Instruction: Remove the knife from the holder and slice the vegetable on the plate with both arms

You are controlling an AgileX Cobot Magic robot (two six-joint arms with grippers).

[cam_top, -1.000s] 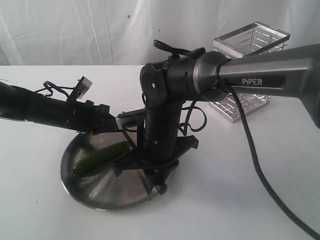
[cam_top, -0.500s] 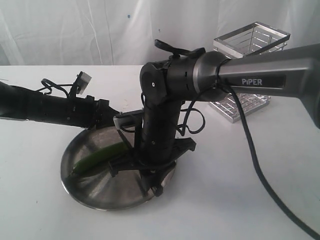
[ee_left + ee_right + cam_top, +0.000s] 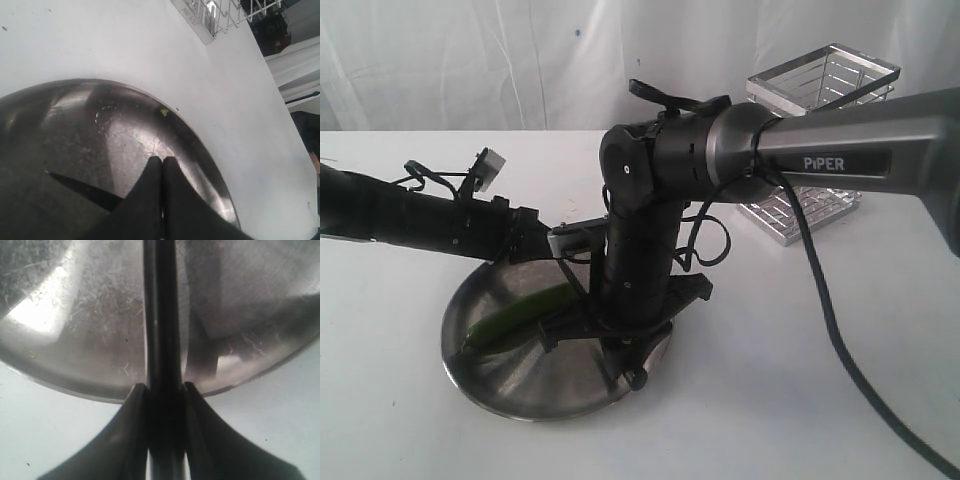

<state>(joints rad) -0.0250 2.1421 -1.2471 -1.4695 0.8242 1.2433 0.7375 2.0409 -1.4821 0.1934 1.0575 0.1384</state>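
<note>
The steel plate (image 3: 500, 385) sits on the white table with the green vegetable (image 3: 515, 314) lying across its far left part. My right gripper (image 3: 161, 386) is shut on the dark knife (image 3: 160, 315), whose length reaches out over the plate (image 3: 75, 315). In the exterior view the right gripper (image 3: 632, 375) points down at the plate's near right rim. My left gripper (image 3: 162, 160) is shut with nothing in it, hovering over the plate (image 3: 125, 135). The exterior view puts the left gripper (image 3: 535, 245) just behind the vegetable. The wire holder (image 3: 820, 100) stands at the back right.
The right arm's grey link (image 3: 850, 150) and its cable (image 3: 825, 300) cross the table's right side. The holder's base (image 3: 210, 15) shows beyond the plate in the left wrist view. A tiny green scrap (image 3: 163, 111) lies near the plate's rim.
My left gripper rose off the vegetable's far end, then settled a little lower. The right gripper with the knife sank slightly toward the plate's near rim.
</note>
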